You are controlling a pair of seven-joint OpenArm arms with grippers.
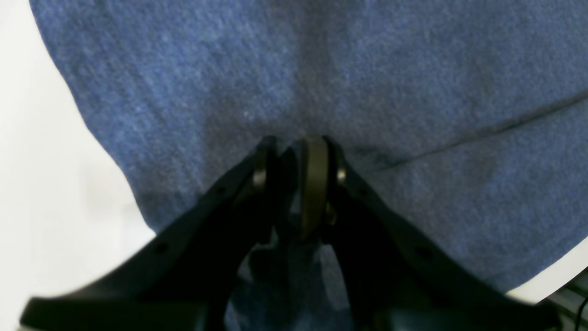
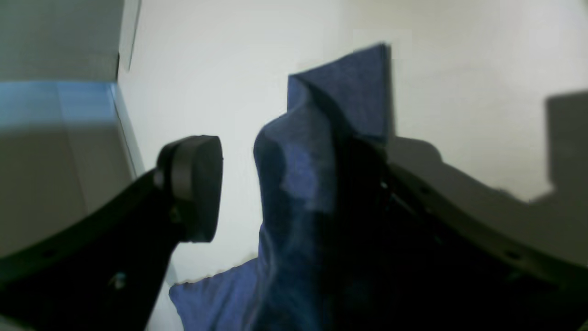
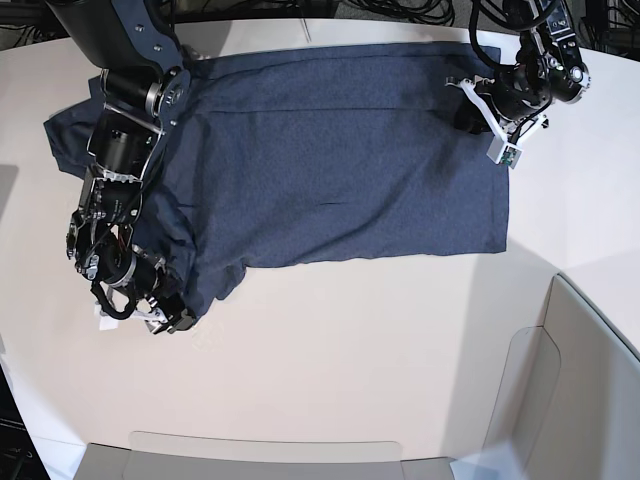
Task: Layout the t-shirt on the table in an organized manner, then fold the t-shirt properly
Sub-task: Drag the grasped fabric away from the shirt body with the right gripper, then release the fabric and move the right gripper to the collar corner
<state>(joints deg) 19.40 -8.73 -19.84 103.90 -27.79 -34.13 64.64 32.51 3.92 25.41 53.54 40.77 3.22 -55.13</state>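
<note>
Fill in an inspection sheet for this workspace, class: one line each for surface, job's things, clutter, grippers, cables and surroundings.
Surface: pale table, bare in front of the shirt.
Job's things: dark blue t-shirt spread mostly flat on the table, the end under the right arm bunched and rumpled; no lettering shows.
Clutter: nothing seen.
Grippers: left gripper, jaws nearly together, pinching the shirt's fabric at the straight end. Right gripper, jaws wide apart, a raised fold of shirt standing between them against one jaw, with a gap to the other pad.
Cables: dark cables beyond the table's far edge.
Surroundings: grey translucent panels at the near edge and corner.
</note>
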